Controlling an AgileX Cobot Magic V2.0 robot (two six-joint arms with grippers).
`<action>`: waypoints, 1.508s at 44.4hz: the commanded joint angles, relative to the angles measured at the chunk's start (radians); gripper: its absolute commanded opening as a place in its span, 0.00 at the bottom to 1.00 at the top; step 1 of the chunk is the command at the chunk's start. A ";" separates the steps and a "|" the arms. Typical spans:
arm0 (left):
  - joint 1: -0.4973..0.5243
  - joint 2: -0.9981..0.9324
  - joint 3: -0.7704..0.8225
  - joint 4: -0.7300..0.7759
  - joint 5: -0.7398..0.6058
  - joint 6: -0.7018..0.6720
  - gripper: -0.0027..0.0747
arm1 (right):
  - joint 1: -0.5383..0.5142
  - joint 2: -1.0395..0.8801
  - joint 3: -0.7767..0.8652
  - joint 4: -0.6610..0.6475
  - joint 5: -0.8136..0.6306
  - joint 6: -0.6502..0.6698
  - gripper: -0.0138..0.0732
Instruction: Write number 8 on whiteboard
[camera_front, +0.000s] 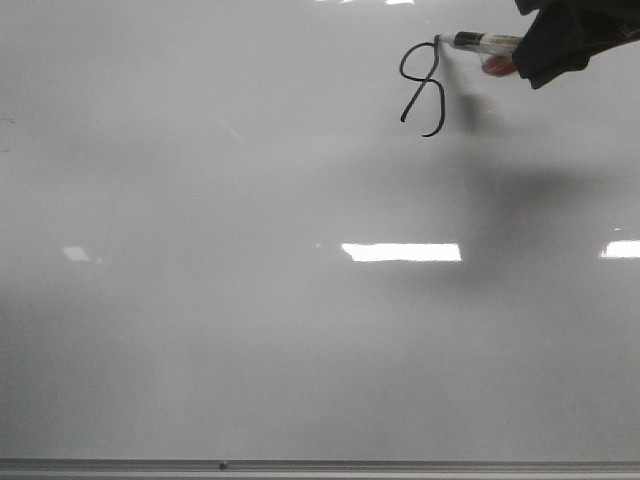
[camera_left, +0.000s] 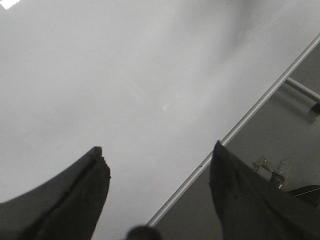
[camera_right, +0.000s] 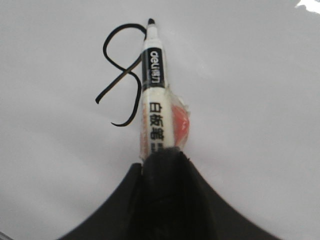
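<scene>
The number 8 (camera_front: 422, 88) sits high on the whiteboard (camera_front: 250, 330), right of centre — lower loop unclosed. The marker (camera_right: 153, 90) tip touches its top, clamped in the right pincer (camera_right: 162, 165); the left pincer (camera_left: 157, 165) gapes — holding nothing.

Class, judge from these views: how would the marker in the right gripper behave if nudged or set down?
The marker looks stiff, slim and probably light. Its round barrel would likely roll on the glossy whiteboard. The right gripper holds only its rear end, so pressing might tilt it.

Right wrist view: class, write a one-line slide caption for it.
Right pincer holds a marker, tip at the top of the number 8, lower loop unclosed, on the whiteboard.
</scene>
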 joint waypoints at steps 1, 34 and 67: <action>0.001 -0.018 -0.024 -0.013 -0.063 -0.012 0.59 | 0.007 -0.042 -0.041 0.004 -0.026 -0.001 0.09; -0.287 0.210 -0.090 -0.303 -0.089 0.426 0.59 | 0.313 -0.416 0.045 0.006 0.640 -0.305 0.09; -0.451 0.390 -0.181 -0.303 -0.166 0.551 0.22 | 0.334 -0.416 0.045 0.013 0.646 -0.305 0.09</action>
